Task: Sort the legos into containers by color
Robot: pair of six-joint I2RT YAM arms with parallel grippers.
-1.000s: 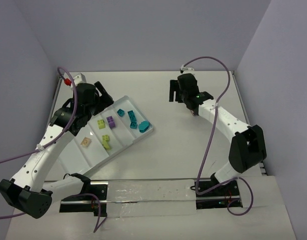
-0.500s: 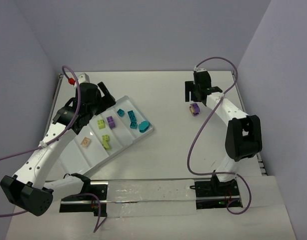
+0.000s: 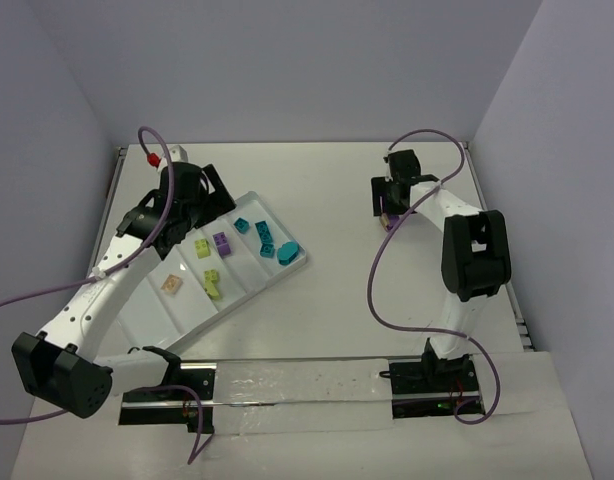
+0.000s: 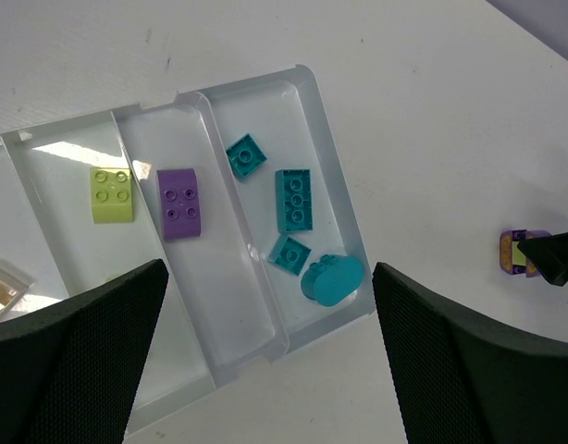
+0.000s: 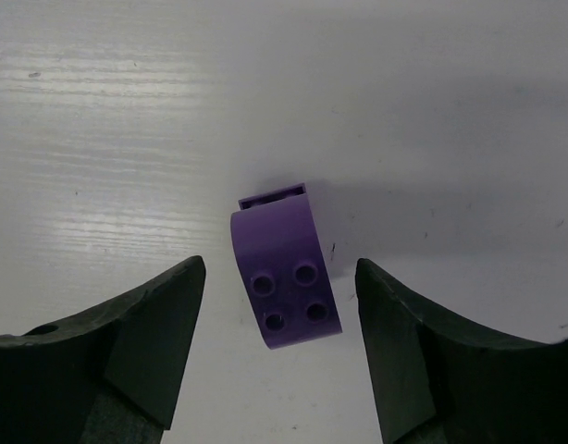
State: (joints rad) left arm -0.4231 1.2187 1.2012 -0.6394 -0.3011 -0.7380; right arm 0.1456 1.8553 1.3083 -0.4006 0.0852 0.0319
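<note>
Purple plastic lay between the fingers point(image 5: 127, 342) of the right gripper point(image 5: 279, 270), which stood parted on either side of it with a clear gap to each pad, touching nothing. It was a curved brick point(image 5: 286, 291) with four studs at its near end and an arched back, resting alone on the white table point(image 5: 99, 111), far to the right of the tray point(image 3: 299, 262).

I judged it light, hard and stiff, so squeezing would not hurt it, but the glossy skin looked slippery and the arch offered no flat face. The two straight side walls facing the pads seemed the place to take hold, low down and near the studs. It sat slightly skewed to the fingers, so a careless pinch might twist it or pop it out.

Across the table, the left gripper point(image 4: 267, 277) hung wide apart and held nothing above the tray. There the end compartment held the teal bricks point(image 4: 293, 199), the next one a purple brick point(image 4: 180, 203), and the one beyond it a lime brick point(image 4: 111, 194). The curved brick probably belonged beside the purple one.
</note>
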